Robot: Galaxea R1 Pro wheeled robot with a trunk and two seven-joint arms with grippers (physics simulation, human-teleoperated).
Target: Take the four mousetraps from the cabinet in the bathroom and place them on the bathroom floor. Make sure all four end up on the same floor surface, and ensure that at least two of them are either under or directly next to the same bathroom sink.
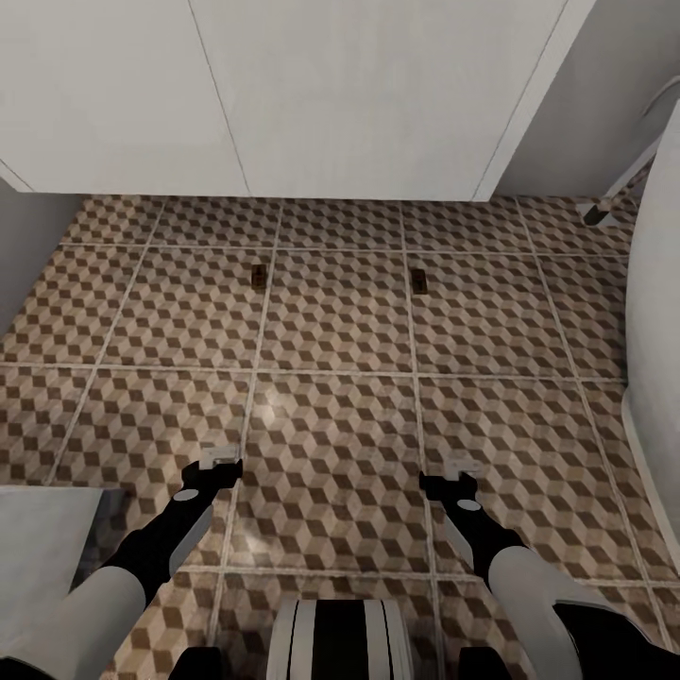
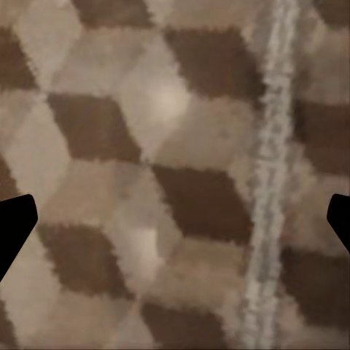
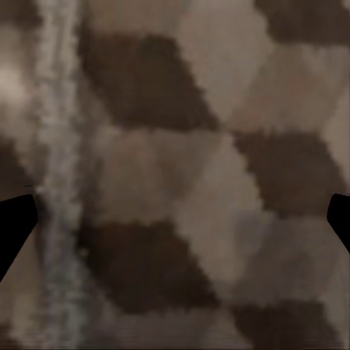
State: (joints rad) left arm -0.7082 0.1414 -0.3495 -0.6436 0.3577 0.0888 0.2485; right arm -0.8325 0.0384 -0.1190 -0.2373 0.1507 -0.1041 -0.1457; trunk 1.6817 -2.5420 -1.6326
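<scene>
Mousetraps: 2 are seen on the floor (image 1: 340, 444) in the head view, small dark rectangles lying flat. The left trap (image 1: 257, 275) and the right trap (image 1: 418, 280) lie on neighbouring tiles, well apart, each just beside a grout line.

Position: both traps are placed near the foot of the white unit (image 1: 312, 94), which runs across the far edge of the floor. No basin is visible above it, so it cannot be told whether this is the vanity.

Floor: large square tiles printed with brown, beige and grey cubes are shown, split by pale grout lines.

Writing: no brand, label or lettering can be read on any surface.

Grippers: 2 are counted. The left gripper (image 1: 219, 461) and the right gripper (image 1: 455, 472) are held low over the tiles, near the robot and well short of the traps.

Arms: 2 black-and-white arms are stretched forward side by side, wrists bent so that the grippers are pointed down at the floor.

Fingers: in each wrist view the dark fingertips (image 2: 14, 222) (image 3: 14, 222) are seen at opposite edges, spread wide, with bare tile and a grout line between them. Nothing is held by either gripper.

Other objects: a curved white body (image 1: 656, 331) is seen along the right side, a white slanted bar with a dark foot (image 1: 595, 213) beyond it, and a grey wall (image 1: 28, 236) at the left.
</scene>
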